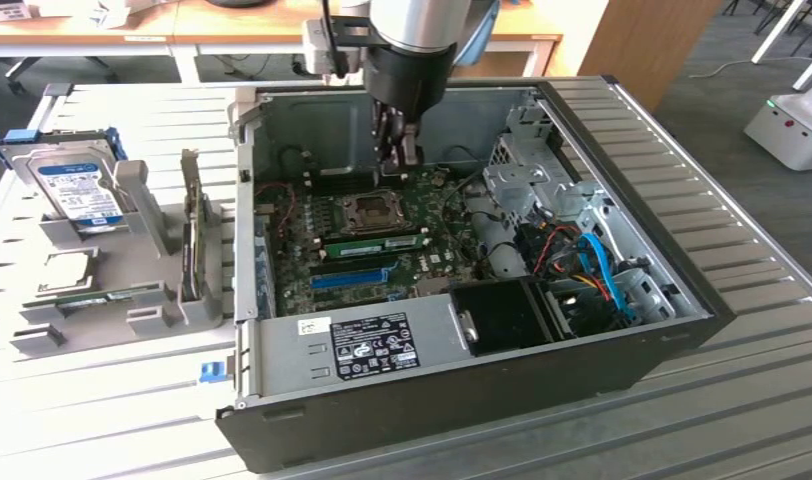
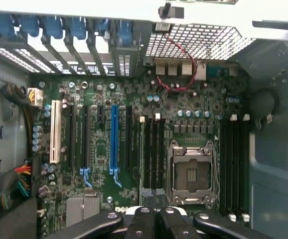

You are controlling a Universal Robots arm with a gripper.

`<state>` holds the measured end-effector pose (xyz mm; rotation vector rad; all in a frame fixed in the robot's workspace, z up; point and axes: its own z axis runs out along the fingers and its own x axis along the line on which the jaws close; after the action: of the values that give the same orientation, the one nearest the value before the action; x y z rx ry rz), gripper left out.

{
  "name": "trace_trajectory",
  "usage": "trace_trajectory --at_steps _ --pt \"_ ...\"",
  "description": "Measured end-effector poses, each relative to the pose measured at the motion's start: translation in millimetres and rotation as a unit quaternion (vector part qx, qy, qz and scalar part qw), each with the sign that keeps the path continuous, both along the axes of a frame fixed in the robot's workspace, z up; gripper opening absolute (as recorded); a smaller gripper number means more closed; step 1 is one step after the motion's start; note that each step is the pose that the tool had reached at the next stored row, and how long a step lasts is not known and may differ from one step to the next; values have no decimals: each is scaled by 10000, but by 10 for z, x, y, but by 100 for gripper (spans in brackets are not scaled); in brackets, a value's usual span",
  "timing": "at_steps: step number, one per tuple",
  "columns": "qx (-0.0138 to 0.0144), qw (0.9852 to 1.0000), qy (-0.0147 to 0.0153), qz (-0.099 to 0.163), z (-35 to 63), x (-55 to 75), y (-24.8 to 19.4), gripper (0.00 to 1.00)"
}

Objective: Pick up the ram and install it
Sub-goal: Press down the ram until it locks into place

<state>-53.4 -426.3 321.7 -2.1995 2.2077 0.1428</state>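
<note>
Seemingly, the task is sitting close to finished: the ram (image 1: 379, 243), a narrow green stick, is lying lengthwise in a motherboard slot just beside the empty processor socket (image 1: 375, 210), inside the open computer case (image 1: 673, 330) that is resting on the tabletop (image 1: 766, 400). Whether its end clips are latching it fully is too small to tell. The tool (image 1: 403, 160) is hanging over the motherboard on the near side of the socket, near the ram but apart from it, its fingers clenched together and gripping nothing (the wrist view is showing the fingertips (image 2: 146, 191) pressed together above the dark slots). On the exterior view's left, a grey rack (image 1: 153, 320) is holding a hard drive (image 1: 79, 190) and another green board (image 1: 93, 297), well apart from the tool.
</note>
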Motion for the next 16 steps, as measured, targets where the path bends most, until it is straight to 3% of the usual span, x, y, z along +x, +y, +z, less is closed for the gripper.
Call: trace_trajectory --at_steps 8,16 --pt "-1 10000 0 0 0 117 0 11" --pt "0 10000 0 0 0 122 0 11"
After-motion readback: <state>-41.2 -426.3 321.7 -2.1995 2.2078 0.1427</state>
